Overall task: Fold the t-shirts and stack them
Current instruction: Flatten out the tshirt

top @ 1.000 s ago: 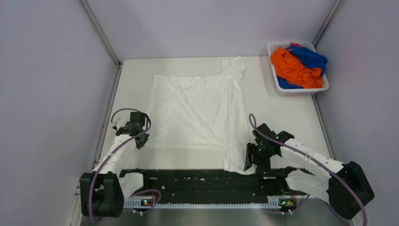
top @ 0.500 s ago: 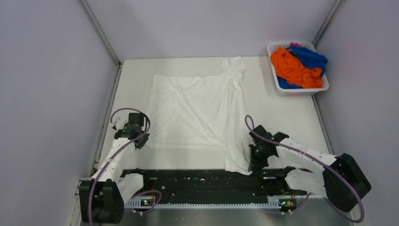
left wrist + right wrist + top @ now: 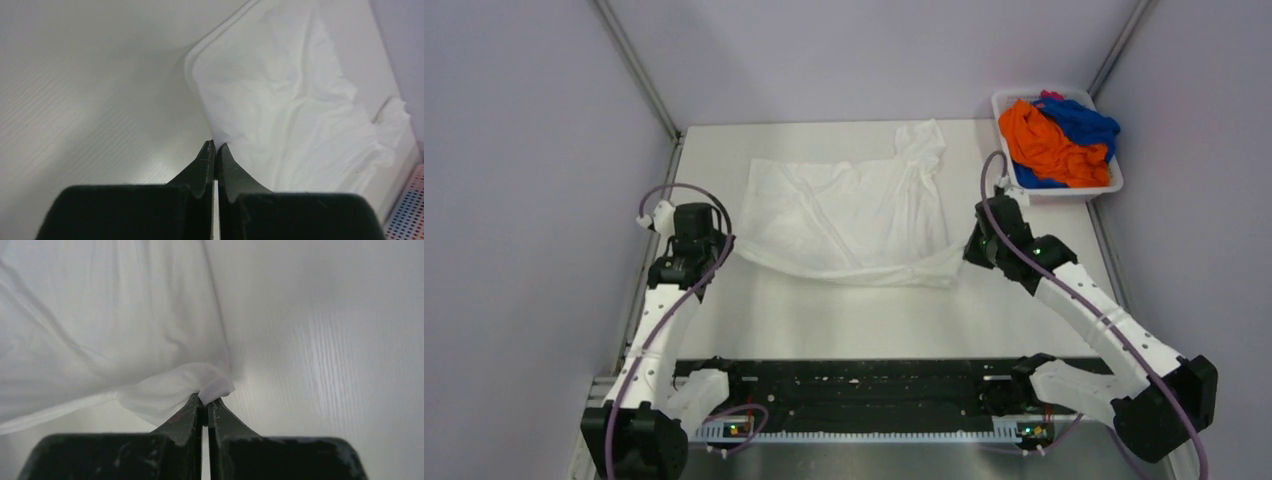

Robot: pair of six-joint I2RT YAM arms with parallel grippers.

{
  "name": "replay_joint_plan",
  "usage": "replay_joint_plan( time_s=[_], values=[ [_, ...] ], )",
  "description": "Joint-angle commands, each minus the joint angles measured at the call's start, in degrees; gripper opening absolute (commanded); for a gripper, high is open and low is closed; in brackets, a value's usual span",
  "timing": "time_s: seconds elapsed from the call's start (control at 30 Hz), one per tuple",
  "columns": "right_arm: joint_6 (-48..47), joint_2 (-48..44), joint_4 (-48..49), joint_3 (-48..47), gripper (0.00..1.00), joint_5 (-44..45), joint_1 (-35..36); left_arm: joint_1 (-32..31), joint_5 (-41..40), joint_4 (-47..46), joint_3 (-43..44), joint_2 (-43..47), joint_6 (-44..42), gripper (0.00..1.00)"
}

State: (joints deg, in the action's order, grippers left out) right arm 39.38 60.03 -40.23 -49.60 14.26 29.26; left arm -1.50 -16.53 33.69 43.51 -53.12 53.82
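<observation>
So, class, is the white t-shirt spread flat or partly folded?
Partly folded: left gripper and right gripper hold the white t-shirt by its lifted near edge.

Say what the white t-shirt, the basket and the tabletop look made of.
The white t-shirt looks like thin, soft knit cloth, likely cotton, matte: it creases and sags between its lifted corners. The basket looks like rigid white plastic, slightly glossy, with a smooth moulded rim. The tabletop is a hard white board with a satin finish and fine straight lines in the wrist views; laminate or plastic, can't tell.
</observation>
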Motion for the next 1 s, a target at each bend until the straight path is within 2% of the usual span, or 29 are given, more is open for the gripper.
replay_joint_plan(
  time_s=[0.0, 0.13, 0.2, 0.37, 0.6, 0.8, 0.97],
  values=[
    [-6.22, -0.76, 8.94, -10.69, 0.00, 8.94, -3.78, 0.33, 2.24, -5.95, 12.60, -1.70, -1.57, 0.00],
    [-10.55, -2.63, 10.88, -21.50, 0.00, 14.02, -3.95, 0.32, 1.17, -7.52, 21.09, -0.06, -2.94, 0.00],
    [-13.26, -4.32, 13.26, -25.56, 0.00, 13.89, -3.93, 0.33, 0.85, -8.30, 25.07, 1.60, -4.21, 0.00],
    [-20.40, -6.49, 14.60, -37.86, 0.00, 4.28, -3.94, 0.35, 3.79, -9.43, 37.11, 5.05, -8.80, 0.00],
    [-26.08, -7.04, 8.04, -58.60, 0.00, -8.17, -3.94, 0.35, 7.34, -7.62, 51.93, 6.95, -13.63, 0.00],
    [-28.28, -5.53, 3.35, -70.42, 0.00, -16.56, -3.94, 0.35, 9.08, -7.11, 58.47, 9.15, -14.94, 0.00],
    [-30.66, -5.10, 2.41, -73.53, 0.00, -12.51, -3.95, 0.32, 9.54, -6.81, 58.74, 10.62, -14.05, 0.00]
  ],
)
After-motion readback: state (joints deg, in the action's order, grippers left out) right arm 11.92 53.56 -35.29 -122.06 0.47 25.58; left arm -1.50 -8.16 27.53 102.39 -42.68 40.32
